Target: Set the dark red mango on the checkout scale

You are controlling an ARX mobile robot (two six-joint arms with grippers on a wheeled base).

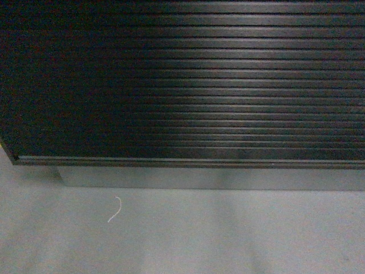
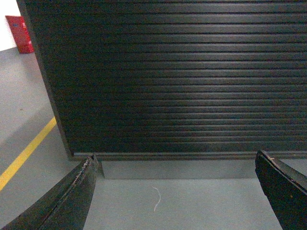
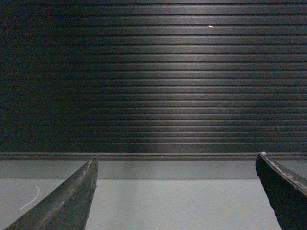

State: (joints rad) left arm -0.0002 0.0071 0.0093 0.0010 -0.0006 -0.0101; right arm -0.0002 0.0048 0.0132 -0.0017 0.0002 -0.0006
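Checkout front, close up.
I see mostly the checkout [image 1: 188, 85]: its black face of horizontal ribbed slats stands upright and fills most of every view, ending in a plain bottom rail above a recessed grey plinth; in the left wrist view its left corner edge shows.

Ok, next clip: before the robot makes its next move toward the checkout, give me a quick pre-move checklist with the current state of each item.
1. Checkout in front of the robot: ok, its ribbed slatted front fills all three views.
2. Dark red mango located: not ok, it appears in no view.
3. Scale located: not ok, the counter top is out of frame.
4. Left gripper free: ok, jaws wide apart, nothing between them.
5. Right gripper free: ok, jaws wide apart, empty.
6. Floor ahead: ok, only a thin white string lies there.
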